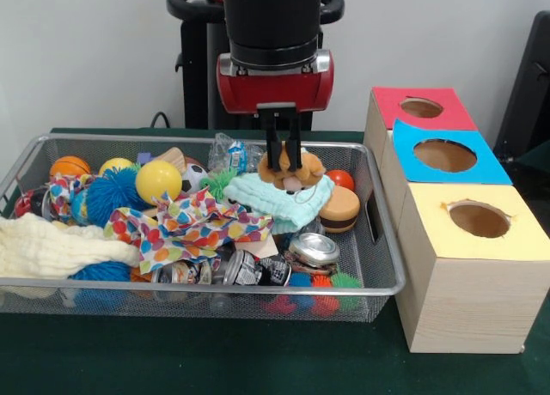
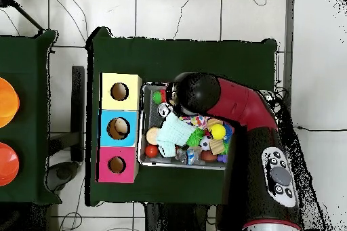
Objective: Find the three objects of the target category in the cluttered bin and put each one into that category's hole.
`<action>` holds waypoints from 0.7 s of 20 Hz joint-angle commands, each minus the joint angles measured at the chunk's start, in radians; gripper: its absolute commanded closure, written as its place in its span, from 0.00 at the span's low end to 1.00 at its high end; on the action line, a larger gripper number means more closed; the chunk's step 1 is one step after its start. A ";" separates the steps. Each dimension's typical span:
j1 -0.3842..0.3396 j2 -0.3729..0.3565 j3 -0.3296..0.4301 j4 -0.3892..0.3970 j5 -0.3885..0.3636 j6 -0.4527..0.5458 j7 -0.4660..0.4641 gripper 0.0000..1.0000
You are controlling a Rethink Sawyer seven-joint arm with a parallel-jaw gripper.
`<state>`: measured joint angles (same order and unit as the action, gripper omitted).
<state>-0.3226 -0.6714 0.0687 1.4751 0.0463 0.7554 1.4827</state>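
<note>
Above the right part of the wire bin [image 1: 378, 240], toward its front wall, the gripper [image 1: 282, 157] hangs straight down with its two dark fingers [image 1: 271, 146] close together, their tips at the top of a small brown stuffed animal [image 1: 290, 171]. They are pinched on its head; the overhead view hides the spot under the arm [image 2: 234, 103].

The stuffed animal hangs in the air, clear of a folded pale green cloth [image 1: 275, 197], with a toy burger [image 1: 339, 209] just beside it and an orange ball [image 1: 340, 179] behind. If plush toys are the target, the lift can go on straight up, with the cloth and the confetti-patterned rag [image 1: 193, 227] left in the bin.

Three boxes stand beside the bin, each with a hole: the yellow box [image 1: 468, 240] nearest the camera, the blue box [image 1: 447, 159] in the middle, the red box [image 1: 417, 110] farthest. Nothing here shows which hole is the right one. The carry should clear the bin's rim fully before moving sideways, then centre over the hole before letting go.
</note>
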 commanded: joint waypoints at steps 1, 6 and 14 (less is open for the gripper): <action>0.013 -0.037 -0.003 0.029 0.027 0.037 0.197 1.00; 0.027 -0.081 -0.017 0.051 0.041 0.072 0.209 1.00; 0.041 -0.095 -0.037 0.053 0.054 0.092 0.204 1.00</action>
<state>-0.2849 -0.7530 0.0299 1.4752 0.0734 0.7556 1.4827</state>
